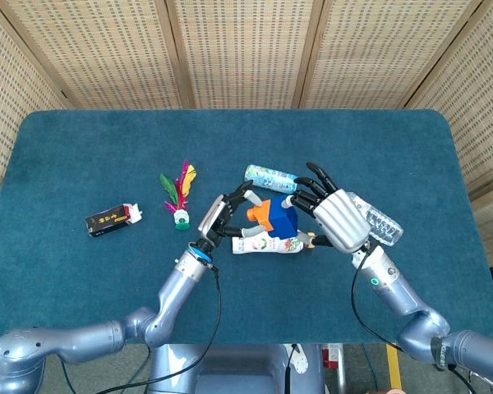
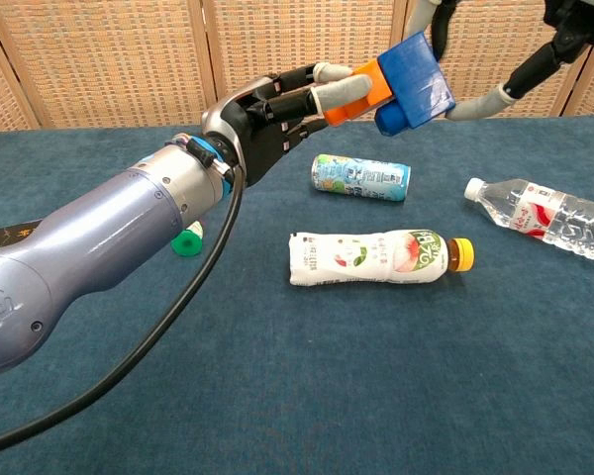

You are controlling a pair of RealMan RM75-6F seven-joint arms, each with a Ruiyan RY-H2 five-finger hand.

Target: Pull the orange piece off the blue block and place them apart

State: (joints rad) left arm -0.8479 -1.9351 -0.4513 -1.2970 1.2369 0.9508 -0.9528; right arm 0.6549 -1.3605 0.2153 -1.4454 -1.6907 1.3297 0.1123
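Observation:
The blue block (image 2: 412,82) with the orange piece (image 2: 358,87) still joined to it hangs in the air above the table. My left hand (image 2: 277,111) pinches the orange piece (image 1: 261,213) from the left. My right hand (image 1: 333,215) grips the blue block (image 1: 283,218) from the right; in the chest view only parts of that hand's fingers (image 2: 495,96) show at the top edge.
Below the block lies a white drink bottle (image 2: 376,257) with a yellow cap. A small can (image 2: 360,177) lies behind it, a clear water bottle (image 2: 554,220) to the right. A feather shuttlecock (image 1: 179,195) and a black packet (image 1: 112,220) lie on the left of the blue table (image 1: 82,148).

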